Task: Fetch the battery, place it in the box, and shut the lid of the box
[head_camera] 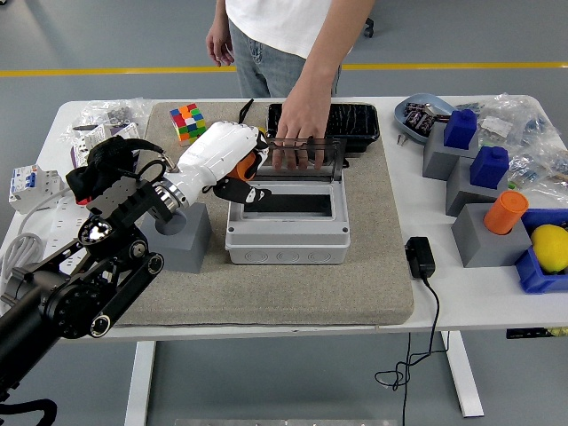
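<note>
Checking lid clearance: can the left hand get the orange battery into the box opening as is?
Probably yes. The person's hand holds the lid upright, so the opening is clear, and the left hand with the battery is at its left edge.

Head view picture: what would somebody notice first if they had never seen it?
Probably the robot's white left hand, holding an orange cylinder-shaped battery over the open top of the grey plastic box mid-table. Next, the person's hand on the box's clear lid, which stands upright at the back.
</note>
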